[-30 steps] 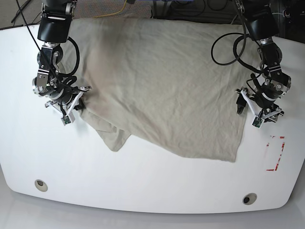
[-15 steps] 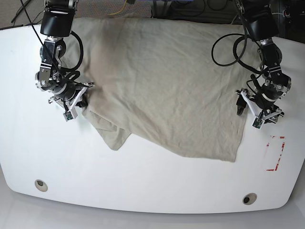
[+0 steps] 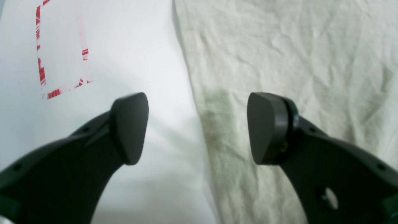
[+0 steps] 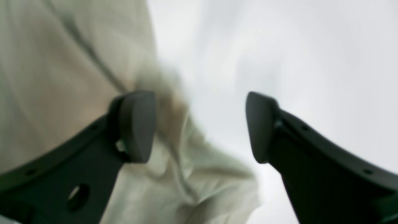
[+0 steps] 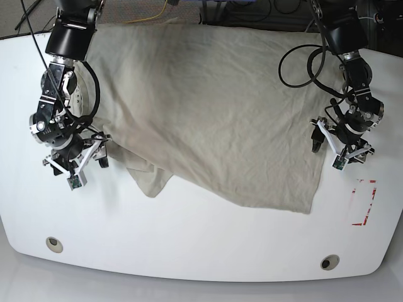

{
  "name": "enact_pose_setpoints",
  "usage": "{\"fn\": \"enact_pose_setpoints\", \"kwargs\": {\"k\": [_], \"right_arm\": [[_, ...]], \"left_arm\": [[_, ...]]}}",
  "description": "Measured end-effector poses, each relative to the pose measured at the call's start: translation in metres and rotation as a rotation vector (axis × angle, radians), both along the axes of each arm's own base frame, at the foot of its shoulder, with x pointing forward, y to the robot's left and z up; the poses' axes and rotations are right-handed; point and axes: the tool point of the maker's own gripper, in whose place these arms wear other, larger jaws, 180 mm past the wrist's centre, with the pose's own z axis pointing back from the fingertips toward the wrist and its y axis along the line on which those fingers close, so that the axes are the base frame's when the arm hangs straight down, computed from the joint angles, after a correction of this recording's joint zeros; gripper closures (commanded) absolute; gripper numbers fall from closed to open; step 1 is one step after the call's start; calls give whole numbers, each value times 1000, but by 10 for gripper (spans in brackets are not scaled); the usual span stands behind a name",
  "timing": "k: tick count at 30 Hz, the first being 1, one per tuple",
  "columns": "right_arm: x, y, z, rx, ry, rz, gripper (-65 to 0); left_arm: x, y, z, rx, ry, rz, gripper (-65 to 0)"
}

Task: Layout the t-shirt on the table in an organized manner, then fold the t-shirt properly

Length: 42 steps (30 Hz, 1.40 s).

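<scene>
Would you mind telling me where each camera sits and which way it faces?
Base: overhead, looking down on the table, the t-shirt and both arms.
Left wrist: behind the open left gripper, facing the shirt's edge and the red tape.
Right wrist: behind the open right gripper, facing bunched cloth.
All views share the t-shirt.

Shows only as a narrow, dim strip beyond the far edge of the table (image 5: 189, 242): speckled carpet (image 5: 129, 9) toward the far left corner, crossed by a thin yellow cable (image 5: 158, 11), then a tangle of dark cables (image 5: 252, 9) against shadow further toward the far right corner. Turns to a plain pale grey floor (image 5: 189, 292) below the near edge, smooth and unmarked as far as can be told. Falls soft and even from above, leaving a mild sheen and faint, blurred shadows on the glossy white tabletop.
</scene>
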Motion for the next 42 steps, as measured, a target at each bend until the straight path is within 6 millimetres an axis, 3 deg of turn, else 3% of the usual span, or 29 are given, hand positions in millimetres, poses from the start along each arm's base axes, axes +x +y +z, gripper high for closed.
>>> {"fn": "enact_pose_setpoints", "kwargs": {"k": [5,15,26,33,42], "right_arm": [[17,8,3,14,3,14,-431],[56,24,-17,170,16,-12,-431],[80,37,-40,263,49,-20,-431],[79,62,-59,294,70,28,-431],[68,69,-83,313,123,30,-431]], "left_arm": [[0,0,0,-1,-1,0,-451],[0,-1,0,-1,0,-1,-451],[-1,1,-1,2,2,-1,-451],[-1,1,-1,3,3,-1,-451],[-1,1,-1,3,3,-1,-451]]}}
